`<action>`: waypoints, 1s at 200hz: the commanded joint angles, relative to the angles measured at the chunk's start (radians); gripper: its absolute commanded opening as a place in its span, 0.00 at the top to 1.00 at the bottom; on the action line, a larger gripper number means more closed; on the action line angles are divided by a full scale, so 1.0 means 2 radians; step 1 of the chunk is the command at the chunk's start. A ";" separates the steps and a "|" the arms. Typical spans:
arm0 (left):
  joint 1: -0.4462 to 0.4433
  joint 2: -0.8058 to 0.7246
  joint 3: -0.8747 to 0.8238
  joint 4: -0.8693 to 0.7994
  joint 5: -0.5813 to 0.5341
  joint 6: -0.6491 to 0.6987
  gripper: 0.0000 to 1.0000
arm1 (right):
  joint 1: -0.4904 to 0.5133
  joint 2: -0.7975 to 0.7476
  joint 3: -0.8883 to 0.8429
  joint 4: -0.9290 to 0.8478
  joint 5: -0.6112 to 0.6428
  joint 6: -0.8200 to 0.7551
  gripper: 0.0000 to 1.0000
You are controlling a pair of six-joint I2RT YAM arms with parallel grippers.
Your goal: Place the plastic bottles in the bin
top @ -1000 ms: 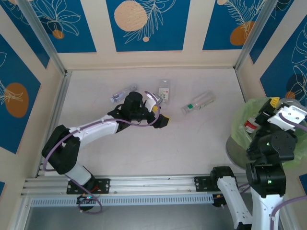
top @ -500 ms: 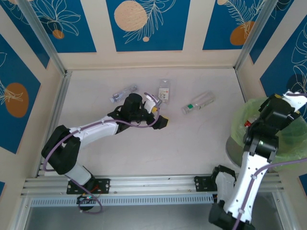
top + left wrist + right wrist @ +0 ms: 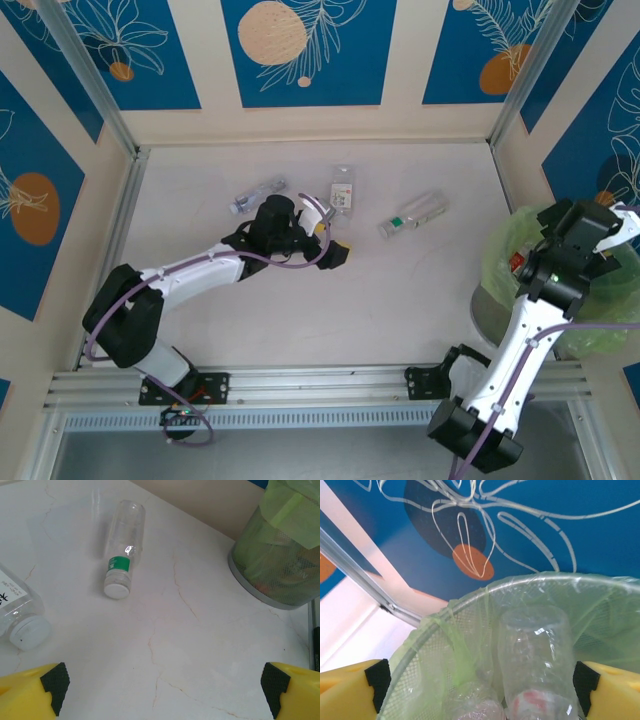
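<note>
1. While the right gripper [image 3: 481, 682] hangs over the bin [image 3: 470, 587], placed so that a drop lands inside, its jaws stand wide apart and grip nothing; a clear bottle [image 3: 532, 650] sits free within the bin.
2. Left gripper [image 3: 162, 685], fully spread and empty, faces the green-labelled bottle [image 3: 122, 555] on the table [image 3: 200, 645], probably the next pick.

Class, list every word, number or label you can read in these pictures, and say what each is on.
No text reads clearly.
White-label bottle: black characters, cut off, unreadable.
Green-band bottle: no legible print.
Bottle in the bin: red print, blurred.
</note>
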 commanded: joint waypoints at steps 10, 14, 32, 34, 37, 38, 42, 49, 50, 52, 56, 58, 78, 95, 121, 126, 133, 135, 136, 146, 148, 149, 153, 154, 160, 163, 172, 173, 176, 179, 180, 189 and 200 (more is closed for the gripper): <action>-0.003 0.011 0.021 -0.006 -0.009 0.005 0.00 | 0.012 -0.009 -0.003 0.009 0.031 0.014 0.00; -0.003 0.012 0.022 -0.008 -0.012 0.004 0.00 | 0.014 -0.009 -0.003 0.009 0.032 0.014 0.00; -0.003 0.014 0.027 -0.015 -0.032 -0.002 0.00 | 0.024 -0.010 -0.001 0.008 0.030 0.018 0.01; -0.003 0.014 0.027 -0.015 -0.035 -0.003 0.00 | 0.026 -0.010 0.000 0.009 0.029 0.019 0.01; -0.002 0.014 0.027 -0.015 -0.038 -0.004 0.00 | 0.028 -0.010 0.000 0.008 0.029 0.019 0.00; -0.002 0.014 0.027 -0.015 -0.040 -0.005 0.00 | 0.028 -0.010 0.001 0.008 0.028 0.020 0.00; -0.002 0.014 0.026 -0.015 -0.046 -0.007 0.00 | 0.033 -0.010 0.002 0.008 0.027 0.020 0.01; -0.002 0.014 0.026 -0.016 -0.057 -0.011 0.00 | 0.042 -0.011 0.004 0.009 0.023 0.019 0.00; -0.003 0.013 0.026 -0.016 -0.058 -0.011 0.00 | 0.044 -0.011 0.005 0.009 0.022 0.019 0.00; -0.002 0.013 0.026 -0.017 -0.062 -0.012 0.00 | 0.046 -0.013 0.005 0.010 0.021 0.019 0.00; -0.002 0.013 0.025 -0.018 -0.068 -0.013 0.00 | 0.052 -0.014 0.005 0.011 0.018 0.018 0.00; -0.001 0.013 0.024 -0.018 -0.072 -0.014 0.00 | 0.055 -0.015 0.006 0.012 0.017 0.018 0.00; 0.000 0.013 0.023 -0.023 -0.112 -0.026 0.00 | 0.089 -0.020 0.010 0.022 0.000 0.015 0.00; 0.004 0.013 0.020 -0.021 -0.143 -0.039 0.00 | 0.120 -0.017 0.018 0.024 -0.021 0.009 0.00; 0.009 0.010 0.014 -0.024 -0.207 -0.071 0.00 | 0.176 -0.004 0.037 0.027 -0.083 0.014 0.01; 0.011 0.010 0.014 -0.028 -0.221 -0.078 0.00 | 0.189 0.000 0.042 0.029 -0.096 0.015 0.01; 0.013 0.009 0.014 -0.034 -0.237 -0.086 0.00 | 0.208 0.007 0.050 0.030 -0.109 0.015 0.01; 0.013 0.009 0.014 -0.035 -0.241 -0.088 0.00 | 0.212 0.010 0.052 0.030 -0.111 0.016 0.01; 0.014 0.009 0.014 -0.035 -0.242 -0.089 0.00 | 0.215 0.012 0.053 0.029 -0.112 0.016 0.01; 0.015 0.008 0.013 -0.036 -0.250 -0.094 0.00 | 0.243 0.028 0.066 0.025 -0.118 0.015 0.01; 0.015 0.007 0.011 -0.035 -0.251 -0.094 0.00 | 0.249 0.031 0.068 0.024 -0.119 0.015 0.01; 0.015 0.007 0.011 -0.034 -0.251 -0.094 0.00 | 0.252 0.033 0.070 0.024 -0.119 0.015 0.01; 0.016 0.006 0.008 -0.031 -0.251 -0.095 0.00 | 0.263 0.039 0.075 0.021 -0.118 0.013 0.01; 0.015 0.005 0.008 -0.030 -0.251 -0.095 0.00 | 0.264 0.040 0.077 0.020 -0.118 0.013 0.01; 0.016 0.002 0.002 -0.024 -0.250 -0.097 0.00 | 0.281 0.052 0.084 0.017 -0.116 0.013 0.01; 0.016 0.001 0.000 -0.021 -0.249 -0.099 0.00 | 0.288 0.058 0.086 0.016 -0.115 0.012 0.01; 0.018 -0.004 -0.007 -0.017 -0.247 -0.103 0.00 | 0.309 0.073 0.094 0.014 -0.119 0.013 0.00; 0.018 -0.005 -0.007 -0.017 -0.247 -0.103 0.00 | 0.312 0.075 0.095 0.014 -0.119 0.013 0.01; 0.019 -0.007 -0.008 -0.016 -0.247 -0.105 0.00 | 0.319 0.080 0.096 0.014 -0.120 0.013 0.01; 0.019 -0.009 -0.009 -0.017 -0.248 -0.106 0.00 | 0.326 0.085 0.098 0.016 -0.123 0.013 0.01; 0.020 -0.009 -0.009 -0.017 -0.249 -0.107 0.00 | 0.329 0.086 0.098 0.016 -0.125 0.012 0.01; 0.021 -0.015 -0.014 -0.017 -0.258 -0.116 0.00 | 0.352 0.104 0.101 0.017 -0.127 0.010 0.01; 0.023 -0.025 -0.022 -0.021 -0.299 -0.139 0.00 | 0.377 0.128 0.102 0.020 -0.113 0.012 0.01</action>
